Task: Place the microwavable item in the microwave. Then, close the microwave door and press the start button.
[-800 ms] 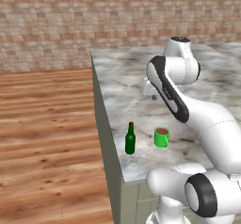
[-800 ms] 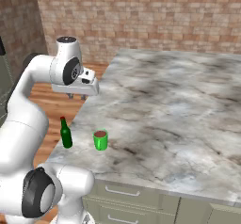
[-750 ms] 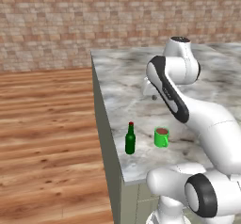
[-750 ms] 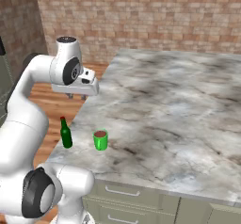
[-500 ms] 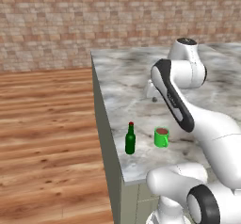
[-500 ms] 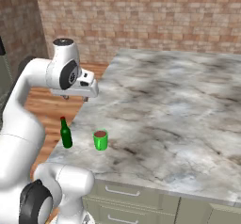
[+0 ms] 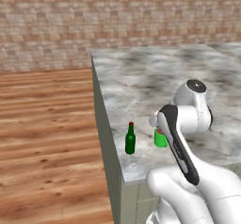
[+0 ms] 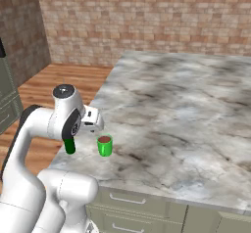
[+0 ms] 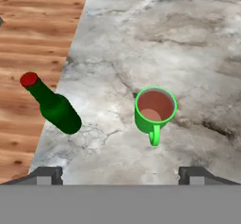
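- Small green mug (image 9: 154, 109) standing upright on the marble table (image 9: 188, 44), near the table's front corner, brown liquid inside, handle turned toward the camera in the hand view.
- Seen in the right base view as a green mug (image 8: 104, 146) just right of the arm's wrist; in the left base view partly hidden behind the arm, most of the green showing.
- Dark green bottle (image 9: 52, 106) with a red cap upright beside the mug, nearer the table edge, apart from it; same bottle (image 7: 130, 139) clear in the left base view, mostly covered by the wrist (image 8: 70, 145) in the right base view.
- Fingers (image 9: 121, 173) spread wide, empty, tips at the bottom corners of the hand view, hovering above the table with the mug between and ahead of them, not touching it.
- Wooden floor (image 7: 47, 138) beyond the table edge, brick wall (image 7: 117, 16) behind.
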